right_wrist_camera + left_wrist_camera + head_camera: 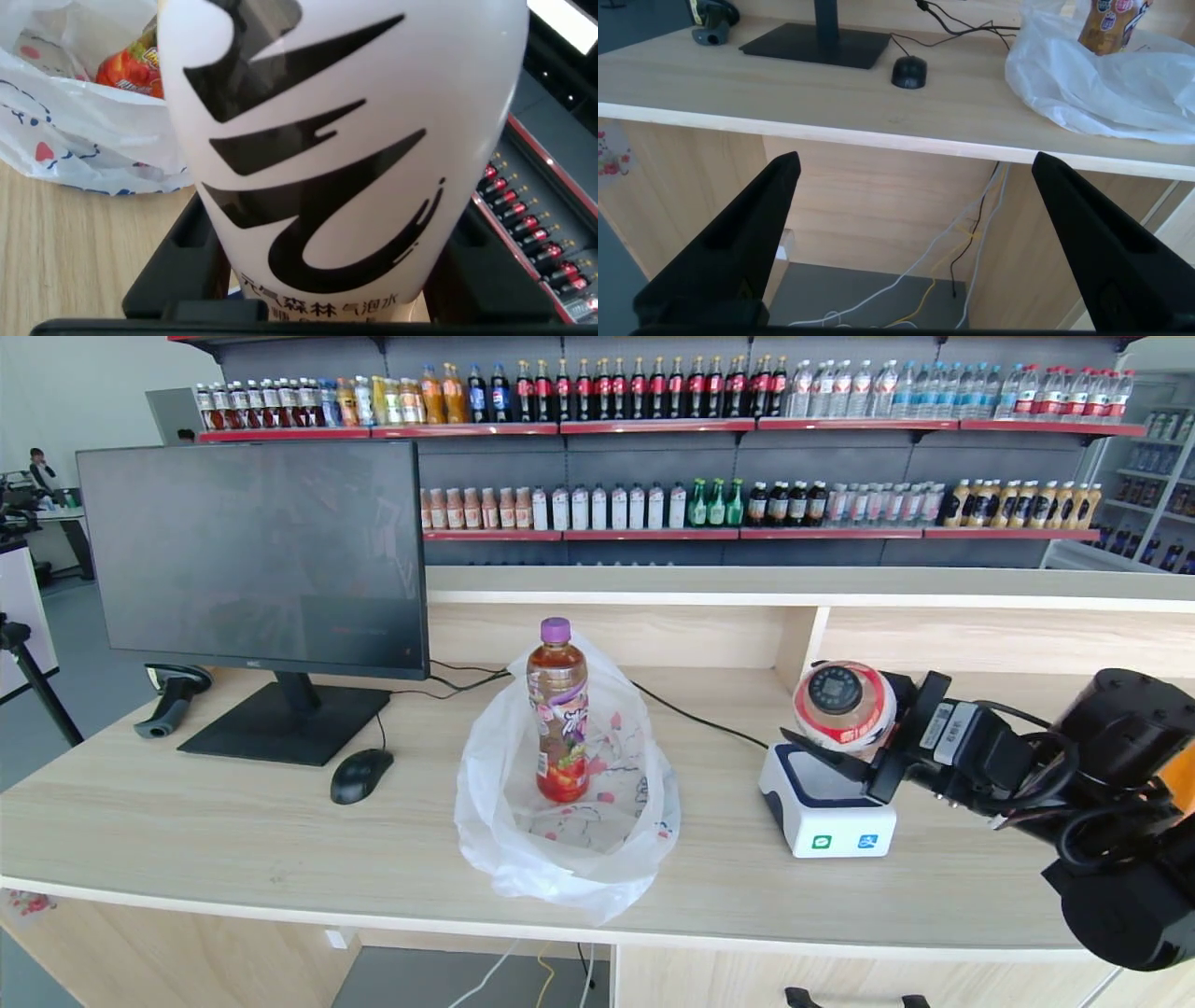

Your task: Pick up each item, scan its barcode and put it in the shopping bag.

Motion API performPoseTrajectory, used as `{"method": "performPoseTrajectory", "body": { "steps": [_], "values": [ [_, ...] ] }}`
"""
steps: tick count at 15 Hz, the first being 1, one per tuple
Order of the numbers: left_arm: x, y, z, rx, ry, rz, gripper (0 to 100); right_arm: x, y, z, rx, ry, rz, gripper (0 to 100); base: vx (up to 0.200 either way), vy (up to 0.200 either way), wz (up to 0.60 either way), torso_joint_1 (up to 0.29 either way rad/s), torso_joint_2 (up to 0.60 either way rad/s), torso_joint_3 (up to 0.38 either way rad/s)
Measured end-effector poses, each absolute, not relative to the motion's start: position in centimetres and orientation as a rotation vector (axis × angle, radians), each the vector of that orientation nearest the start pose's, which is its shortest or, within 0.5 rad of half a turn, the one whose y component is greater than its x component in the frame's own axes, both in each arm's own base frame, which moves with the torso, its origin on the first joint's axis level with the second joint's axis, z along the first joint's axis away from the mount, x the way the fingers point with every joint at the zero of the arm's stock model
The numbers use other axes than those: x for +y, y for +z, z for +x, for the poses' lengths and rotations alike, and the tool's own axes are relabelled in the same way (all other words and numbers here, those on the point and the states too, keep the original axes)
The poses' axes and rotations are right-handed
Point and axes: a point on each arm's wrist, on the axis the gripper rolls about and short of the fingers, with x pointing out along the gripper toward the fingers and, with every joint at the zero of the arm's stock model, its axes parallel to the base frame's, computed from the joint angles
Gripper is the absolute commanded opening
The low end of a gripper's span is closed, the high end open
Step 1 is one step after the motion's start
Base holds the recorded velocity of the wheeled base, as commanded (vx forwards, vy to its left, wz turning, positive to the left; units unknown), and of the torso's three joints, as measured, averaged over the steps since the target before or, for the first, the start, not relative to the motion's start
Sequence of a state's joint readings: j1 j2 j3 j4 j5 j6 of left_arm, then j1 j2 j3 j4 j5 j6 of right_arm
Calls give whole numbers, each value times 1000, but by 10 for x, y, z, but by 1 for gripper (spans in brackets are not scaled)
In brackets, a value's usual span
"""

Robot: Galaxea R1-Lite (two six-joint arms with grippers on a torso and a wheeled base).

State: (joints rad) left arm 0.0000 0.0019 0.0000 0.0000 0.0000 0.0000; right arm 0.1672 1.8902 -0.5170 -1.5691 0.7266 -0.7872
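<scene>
Bottle (845,705) with a white body, red band and black cap hangs just above the white scanner (826,817), out toward the 3 o'clock side of the counter (233,840) in the head view. The right end effector (826,742) has it clamped by the body, the arm coming in from about 4 o'clock. The right wrist view has that white body (346,159) close up between the dark fingers. The bottle is tipped well off upright, with its cap end turned up and back toward the robot, so its long axis runs roughly from the scanner's face toward the head camera; the exact tilt cannot be told. The shopping bag (569,840) lies at 9 o'clock from the held bottle, with a strip of bare counter between it and the scanner. Its mouth is slumped open upward, and a purple-capped bottle (558,719) stands upright in the middle of it. Judged from this, the coming move is a sideways carry toward 9 o'clock. The standing bottle takes up the centre of the bag's mouth, so the free room is on its 3 o'clock side, which is the side the right arm comes from. The right arm is plainly the nearer one. The left end effector (915,163) sits below the counter's front edge, at about 7 o'clock from the bag, with its jaws spread wide and nothing in them.
</scene>
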Motion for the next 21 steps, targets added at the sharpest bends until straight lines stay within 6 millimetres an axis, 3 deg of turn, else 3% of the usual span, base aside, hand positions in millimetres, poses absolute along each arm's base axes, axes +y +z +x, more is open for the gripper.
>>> {"method": "performPoseTrajectory", "body": {
  "steps": [5, 8, 10, 13, 17, 21],
  "values": [
    [0, 76, -23, 2, 0, 0, 100, 103, 170, 276, -454, 609, -491, 0, 0, 0, 0, 0, 0, 0],
    [0, 76, -23, 2, 0, 0, 100, 119, 172, 269, -349, 515, -205, 0, 0, 0, 0, 0, 0, 0],
    [0, 76, -23, 2, 0, -1, 100, 133, 168, 263, -309, 562, -98, 0, 0, 0, 0, 0, 0, 0],
    [0, 76, -23, 2, 0, 0, 100, 148, 160, 258, -264, 611, -37, 0, 0, 0, 0, 0, 0, 0],
    [0, 76, -23, 2, 0, 0, 100, 153, 157, 260, -255, 622, -29, 0, 0, 0, 0, 0, 0, 0],
    [0, 76, -23, 2, 0, -4, 100, 151, 164, 266, -268, 606, 37, 0, 0, 200, 0, -1, 2, 0]
  ]
}}
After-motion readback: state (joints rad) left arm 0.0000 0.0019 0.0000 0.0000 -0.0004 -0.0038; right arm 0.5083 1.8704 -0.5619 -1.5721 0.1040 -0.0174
